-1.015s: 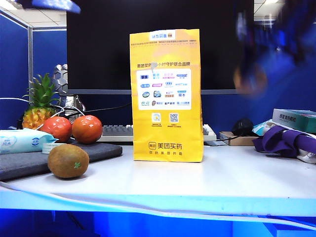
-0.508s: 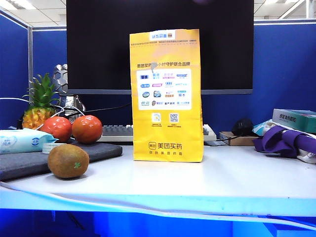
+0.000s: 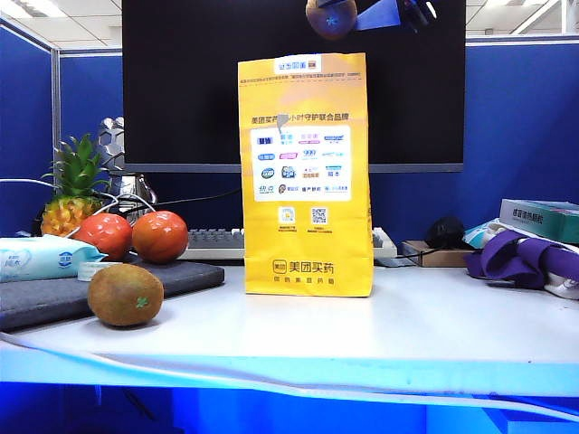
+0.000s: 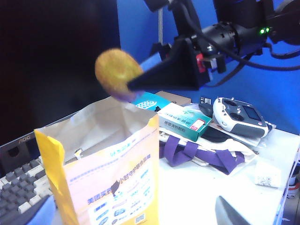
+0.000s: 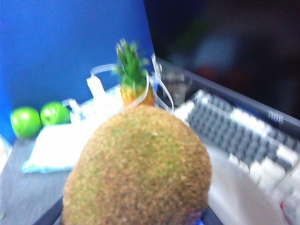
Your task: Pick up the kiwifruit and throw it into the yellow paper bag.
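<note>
The kiwifruit (image 3: 330, 18), brown and fuzzy with a pale star mark, hangs at the top of the exterior view, just above the open mouth of the yellow paper bag (image 3: 306, 181). My right gripper (image 3: 348, 18) is shut on it, reaching in from the right. The left wrist view shows the same kiwifruit (image 4: 118, 70) pinched at the tip of the right gripper's dark fingers (image 4: 168, 70), over the bag's opening (image 4: 101, 124). In the right wrist view the kiwifruit (image 5: 138, 168) fills the foreground. My left gripper (image 4: 131, 218) stands open beside the bag, holding nothing.
Another kiwifruit (image 3: 125, 295) lies on the table at front left, with two tomatoes (image 3: 136, 235), a pineapple (image 3: 72, 194) and a wipes pack (image 3: 41, 258) behind it. A keyboard (image 3: 213, 242) sits behind the bag. A purple cloth (image 3: 525, 258) and boxes lie at the right.
The right gripper with the kiwifruit, a blur at the upper right a second ago and out of view half a second ago, now sits above the bag's mouth.
</note>
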